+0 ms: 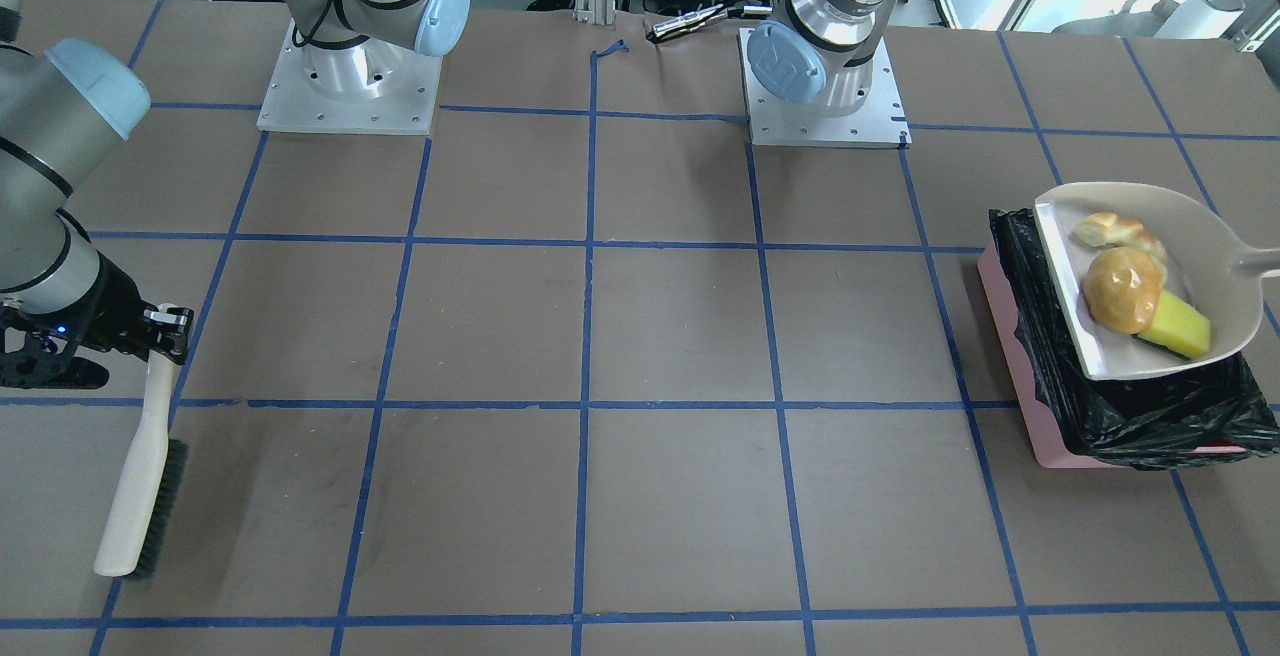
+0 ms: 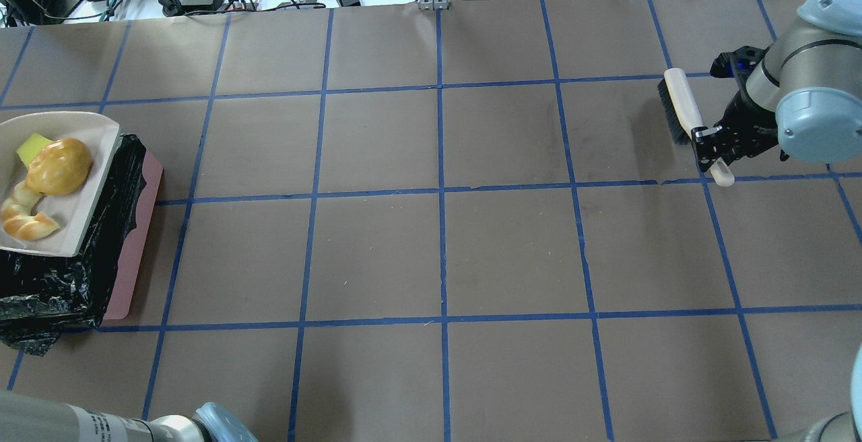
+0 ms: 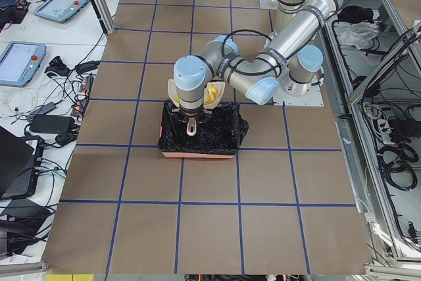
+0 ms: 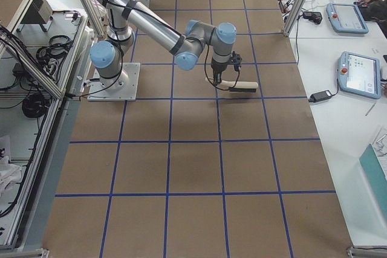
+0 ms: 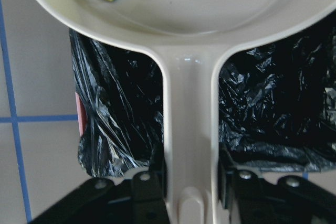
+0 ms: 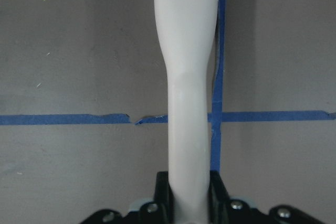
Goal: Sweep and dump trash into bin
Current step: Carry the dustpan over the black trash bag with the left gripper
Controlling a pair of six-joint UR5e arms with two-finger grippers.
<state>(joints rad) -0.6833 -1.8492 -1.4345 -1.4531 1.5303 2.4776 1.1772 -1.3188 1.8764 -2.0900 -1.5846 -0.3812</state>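
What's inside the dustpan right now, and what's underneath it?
The dustpan holds a potato-like lump, a curled pastry and a yellow-green wedge. Underneath is the black-lined bin. The pan hides much of its inside, so any contents cannot be seen.

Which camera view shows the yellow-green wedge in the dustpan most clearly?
Exterior front-facing: the wedge shows almost whole, top and side. Overhead, the lump covers part of it; the left wrist view cuts it at the frame edge; the other views show nothing clear.
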